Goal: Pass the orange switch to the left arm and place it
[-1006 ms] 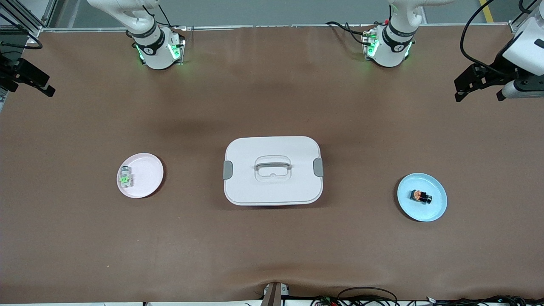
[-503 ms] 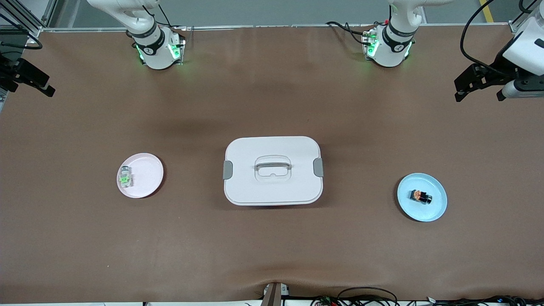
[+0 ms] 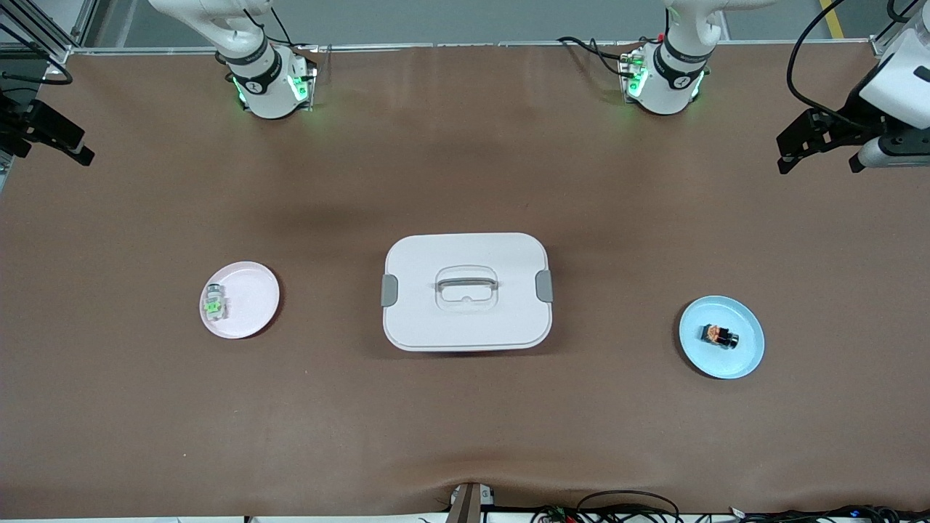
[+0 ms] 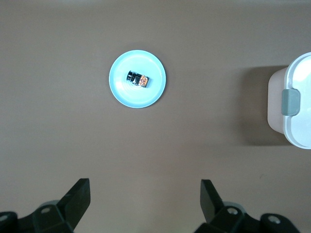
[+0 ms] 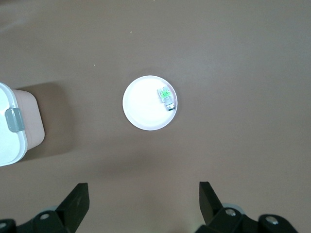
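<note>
The orange switch (image 3: 719, 335), a tiny black block with an orange mark, lies on a light blue plate (image 3: 747, 357) toward the left arm's end of the table. In the left wrist view the orange switch (image 4: 138, 78) shows far below my left gripper (image 4: 146, 199), which is open and empty. From the front, the left gripper (image 3: 817, 156) hangs high over that end of the table. The white box (image 3: 465, 290) with grey latches stands mid-table. My right gripper (image 3: 69, 145) hangs open and empty over the other end.
A pale pink plate (image 3: 254, 290) toward the right arm's end carries a grey-white switch with a green centre (image 3: 213, 303). The right wrist view shows that plate (image 5: 141, 104) and an edge of the box (image 5: 9, 124). Cables lie along the table's front edge.
</note>
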Controlling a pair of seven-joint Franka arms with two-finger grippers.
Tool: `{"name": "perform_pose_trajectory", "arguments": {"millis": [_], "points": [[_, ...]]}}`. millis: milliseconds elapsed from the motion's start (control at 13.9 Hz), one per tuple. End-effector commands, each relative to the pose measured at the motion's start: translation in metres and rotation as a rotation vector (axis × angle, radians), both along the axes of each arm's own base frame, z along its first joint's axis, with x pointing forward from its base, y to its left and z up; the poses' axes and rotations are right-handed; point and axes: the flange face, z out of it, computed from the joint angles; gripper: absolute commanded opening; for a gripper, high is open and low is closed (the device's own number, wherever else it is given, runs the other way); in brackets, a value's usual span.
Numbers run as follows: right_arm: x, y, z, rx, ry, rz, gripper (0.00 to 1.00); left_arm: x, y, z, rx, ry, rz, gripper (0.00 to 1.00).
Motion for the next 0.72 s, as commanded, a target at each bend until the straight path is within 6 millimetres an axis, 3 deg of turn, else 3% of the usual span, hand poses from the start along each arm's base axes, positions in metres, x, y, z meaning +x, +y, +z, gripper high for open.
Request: {"name": "perform_pose_trajectory", "arguments": {"millis": [0,647], "points": [[0.0014,-0.0055,0.0042,0.001,0.004,-0.011,1.00,-0.0040,0.0000,0.0072,-0.015,0.005,-0.019,1.00],[0.0014,-0.0055,0.0042,0.001,0.004,-0.014,1.00,-0.0041,-0.0023,0.0066,-0.036,0.007,-0.020,1.00]]}}
